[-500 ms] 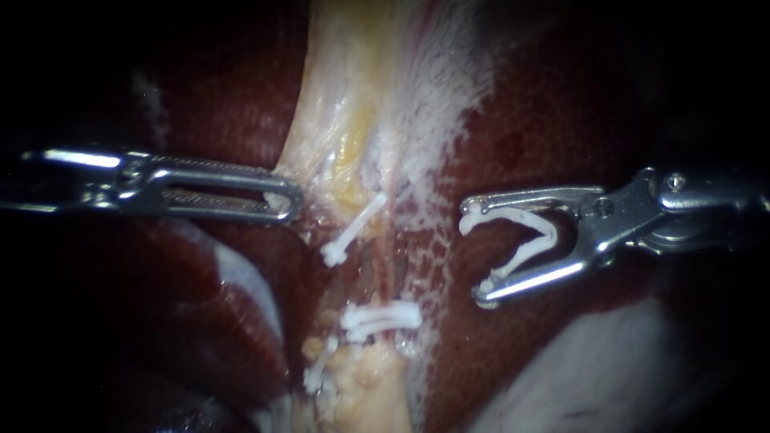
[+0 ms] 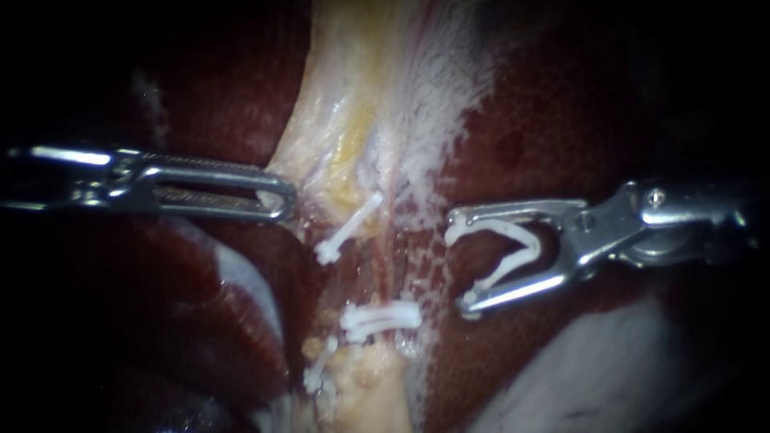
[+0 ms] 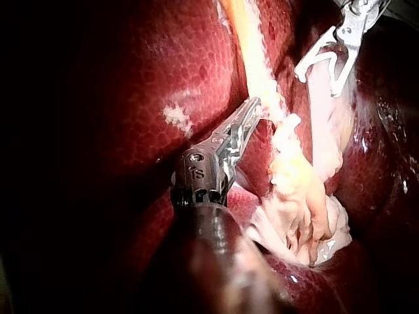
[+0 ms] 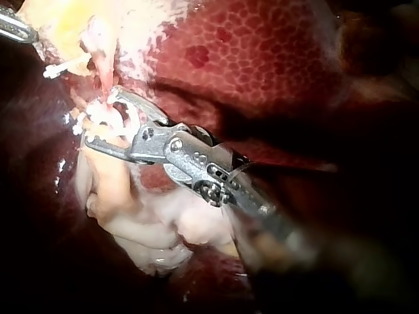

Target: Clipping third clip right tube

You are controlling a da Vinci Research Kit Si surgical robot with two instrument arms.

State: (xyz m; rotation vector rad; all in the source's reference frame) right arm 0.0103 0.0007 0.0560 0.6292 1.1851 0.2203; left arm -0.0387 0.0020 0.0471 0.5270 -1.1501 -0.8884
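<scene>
Dark red liver [image 2: 561, 136] fills both sides of the endoscope view, and a pale band [image 2: 361, 96] of tissue runs down the middle between the two instruments. From the left, my left instrument [image 2: 281, 199] lies level, its long slotted jaws together and nipped on the band's left edge. The left wrist view shows the same hold on the pale strand. From the right, my right instrument [image 2: 459, 265] stands with its jaws wide apart, each jaw bearing on one leg of a white loaded clip [image 2: 513, 265] spread in a V. The clip's mouth faces the band. On the band, a tilted upper clip [image 2: 350, 227] and a pair of lower clips [image 2: 381, 317] bound a short bare stretch where the thin right tube [image 2: 395, 269] shows. The jaw tips sit just beside the band's right edge, over whitish film, level with that stretch and apart from the tube. In the right wrist view the mouth lies close to the pale strands, and whether it touches them cannot be told. Open liver lies above the right jaws; pale smooth tissue [image 2: 585, 361] lies near, below the shaft.
</scene>
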